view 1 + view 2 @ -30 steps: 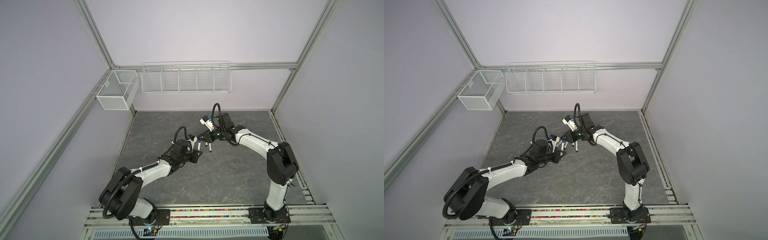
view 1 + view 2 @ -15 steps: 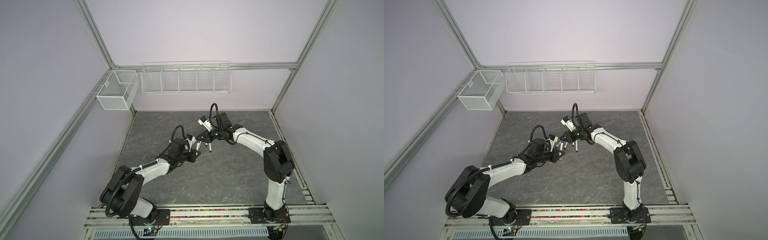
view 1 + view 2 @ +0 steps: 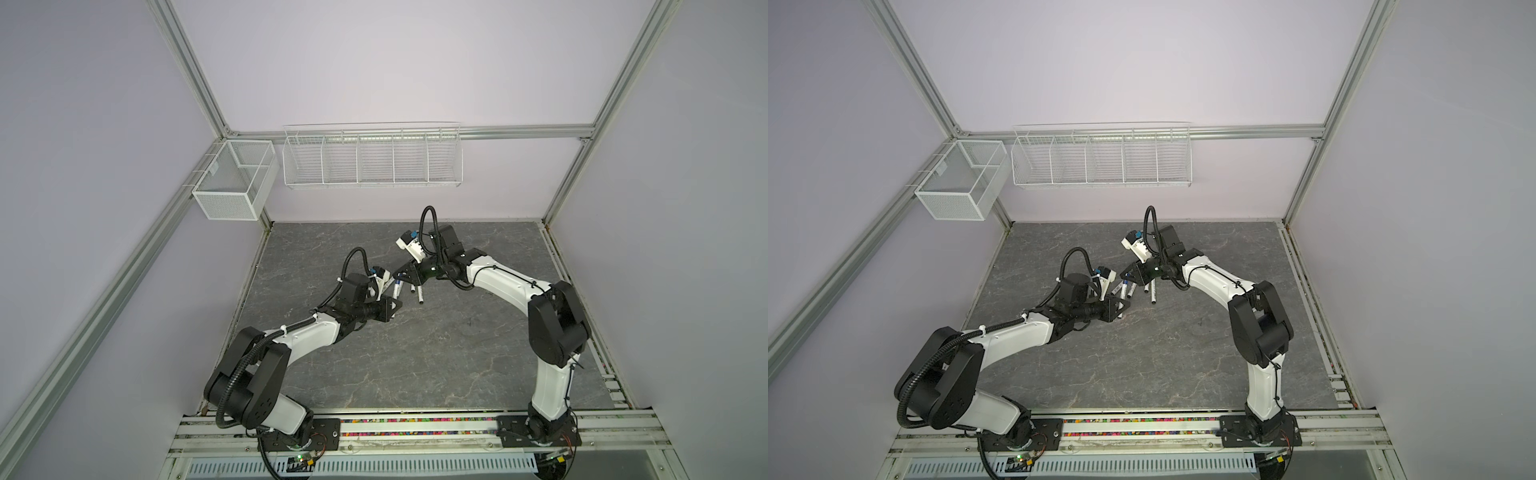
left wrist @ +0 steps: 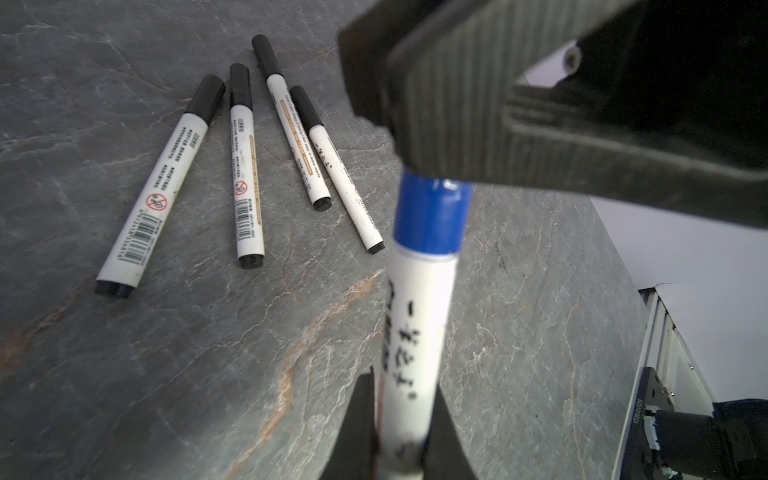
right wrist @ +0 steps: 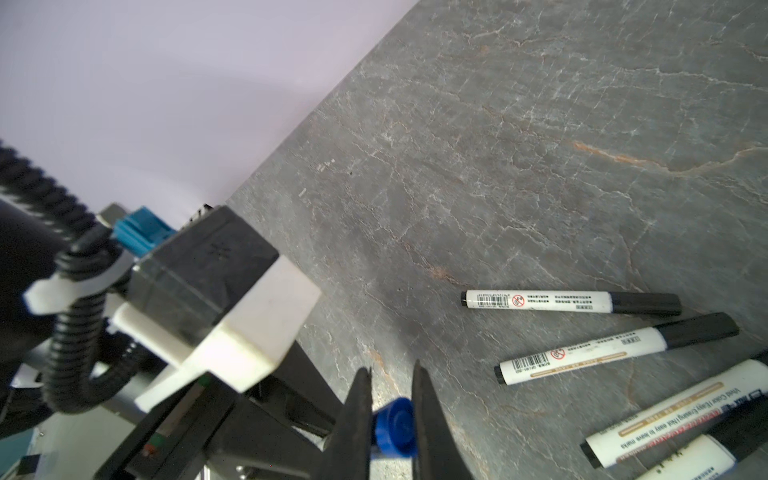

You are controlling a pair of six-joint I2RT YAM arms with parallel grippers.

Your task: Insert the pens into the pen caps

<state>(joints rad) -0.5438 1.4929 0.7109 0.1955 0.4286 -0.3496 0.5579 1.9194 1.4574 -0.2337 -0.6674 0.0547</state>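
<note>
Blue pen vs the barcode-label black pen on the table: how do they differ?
Cap: the blue pen has a blue cap; the black pen a black cap.
Pose: the blue pen is held off the table, left hand on its barrel, right hand on its cap; the black pen lies flat, untouched.
Label: blue pen shows dark script; black pen a barcode and red symbol.
Shared: white barrels, caps on.

Gray veined tabletop (image 3: 415,357); four black-capped pens (image 4: 246,166) lying flat, fanned, close together.

Pens (image 4: 244,166) side by side on table (image 4: 166,374)
</note>
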